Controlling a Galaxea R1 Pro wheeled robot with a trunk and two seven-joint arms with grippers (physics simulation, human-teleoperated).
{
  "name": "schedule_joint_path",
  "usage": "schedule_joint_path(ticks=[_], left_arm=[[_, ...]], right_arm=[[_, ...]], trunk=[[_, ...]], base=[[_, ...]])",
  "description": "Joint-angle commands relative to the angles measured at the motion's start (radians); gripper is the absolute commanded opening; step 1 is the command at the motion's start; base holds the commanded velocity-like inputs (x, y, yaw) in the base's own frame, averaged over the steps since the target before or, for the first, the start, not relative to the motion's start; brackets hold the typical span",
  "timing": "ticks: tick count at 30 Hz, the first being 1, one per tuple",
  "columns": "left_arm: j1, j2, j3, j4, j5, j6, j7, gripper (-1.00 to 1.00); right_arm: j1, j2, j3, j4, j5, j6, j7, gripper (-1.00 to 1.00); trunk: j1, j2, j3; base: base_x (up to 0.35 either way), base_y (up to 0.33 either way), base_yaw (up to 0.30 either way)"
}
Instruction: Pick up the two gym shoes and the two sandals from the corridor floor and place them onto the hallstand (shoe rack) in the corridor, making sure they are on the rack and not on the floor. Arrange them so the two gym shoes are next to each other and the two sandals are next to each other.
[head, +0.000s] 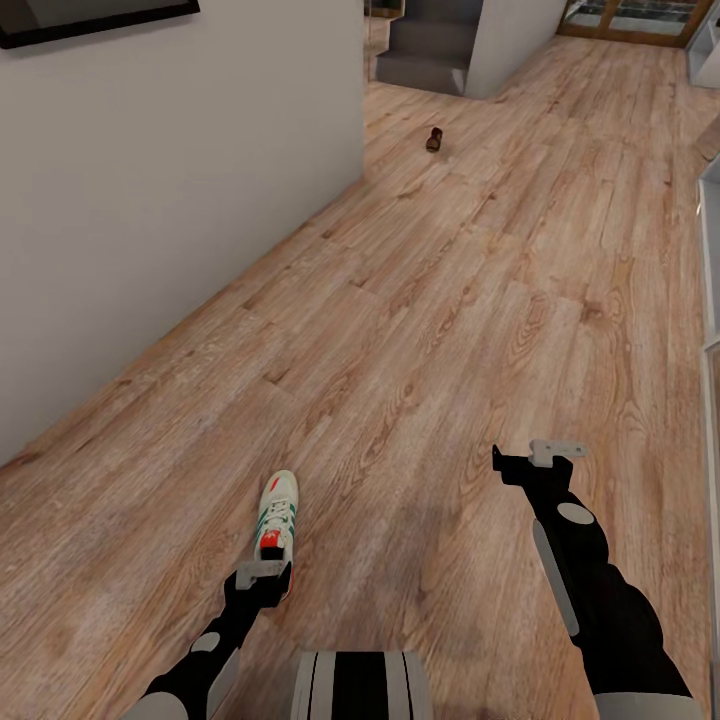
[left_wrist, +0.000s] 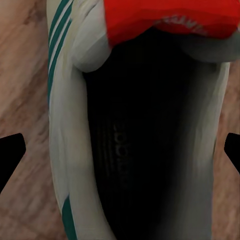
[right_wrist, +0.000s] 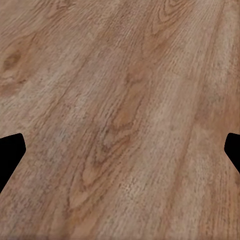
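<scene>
One white gym shoe (head: 279, 512) with green stripes and a red-orange tongue lies on the wood-plank corridor floor (head: 450, 330), toe pointing away from me. My left gripper (head: 263, 577) hovers right over its heel, open. In the left wrist view the shoe's dark opening (left_wrist: 145, 140) sits between the spread fingertips of that gripper (left_wrist: 120, 150). A dark brown sandal (head: 434, 140) lies far down the corridor. My right gripper (head: 533, 458) is open above bare floor, and its wrist view shows planks (right_wrist: 120, 100) between the fingertips (right_wrist: 11, 150).
A white wall (head: 150, 200) runs along the left side of the corridor. A light grey unit's edge (head: 708, 260) shows at the right border. Grey steps (head: 425, 50) stand at the far end.
</scene>
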Motion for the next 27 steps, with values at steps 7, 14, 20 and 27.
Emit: schedule_joint_path(ticks=[7, 14, 20, 27], left_arm=[[0.003, -0.001, 0.009, 0.000, -0.008, -0.003, -0.005, 1.00], [0.004, -0.001, 0.009, 0.000, -0.008, -0.003, -0.005, 1.00], [0.004, -0.001, 0.009, 0.000, -0.007, -0.003, -0.005, 1.00], [0.005, -0.001, 0.009, 0.000, -0.006, -0.003, -0.005, 1.00]], right_arm=[[0.000, 0.000, 0.001, -0.001, 0.003, 0.006, -0.002, 1.00], [0.000, 0.000, 0.001, -0.001, 0.003, 0.006, -0.002, 1.00], [0.000, 0.000, 0.001, -0.001, 0.003, 0.006, -0.002, 1.00], [0.000, 0.000, 0.001, -0.001, 0.003, 0.006, -0.002, 1.00]], trunk=[[0.002, -0.001, -0.020], [0.003, -0.002, -0.024], [0.003, -0.002, -0.024], [0.004, -0.003, -0.039]], base=[[0.000, 0.000, 0.000], [0.000, 0.000, 0.000], [0.000, 0.000, 0.000], [0.000, 0.000, 0.000]])
